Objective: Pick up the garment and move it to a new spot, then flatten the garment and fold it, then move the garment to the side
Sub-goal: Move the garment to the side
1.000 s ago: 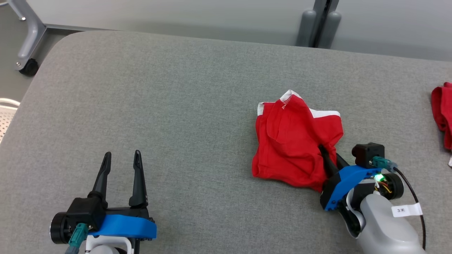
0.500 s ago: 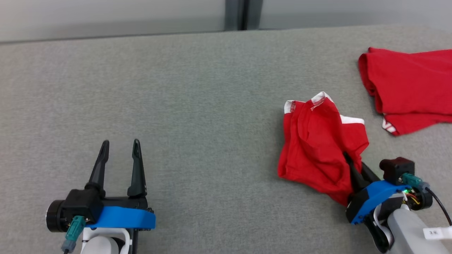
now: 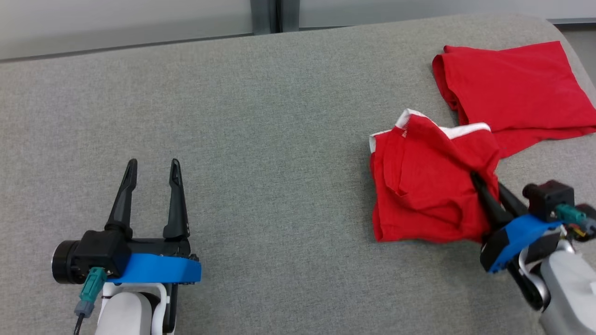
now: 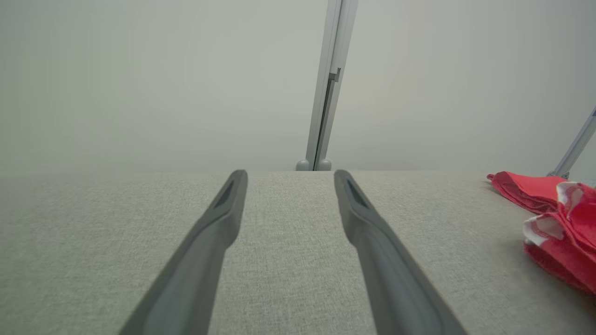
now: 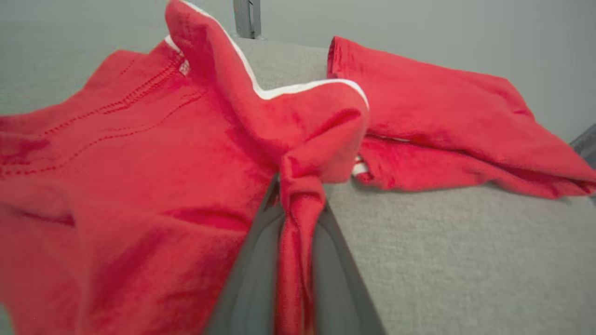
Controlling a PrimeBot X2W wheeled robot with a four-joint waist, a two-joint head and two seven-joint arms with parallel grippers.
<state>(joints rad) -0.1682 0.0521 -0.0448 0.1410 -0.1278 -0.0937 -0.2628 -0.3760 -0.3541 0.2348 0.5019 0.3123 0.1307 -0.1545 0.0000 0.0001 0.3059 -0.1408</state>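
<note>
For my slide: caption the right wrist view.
Bunched red garment pinched in the right end effector, folded red cloth beyond.

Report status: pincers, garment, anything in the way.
Left pincer open, holding nothing. Right pincer shut on crumpled red garment, edge pinched. Second red garment lies flat close beyond it, toward the far right.

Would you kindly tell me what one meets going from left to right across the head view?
The left gripper with open jaws → crumpled red garment with white trim → second red garment, lying flat at the far right.
</note>
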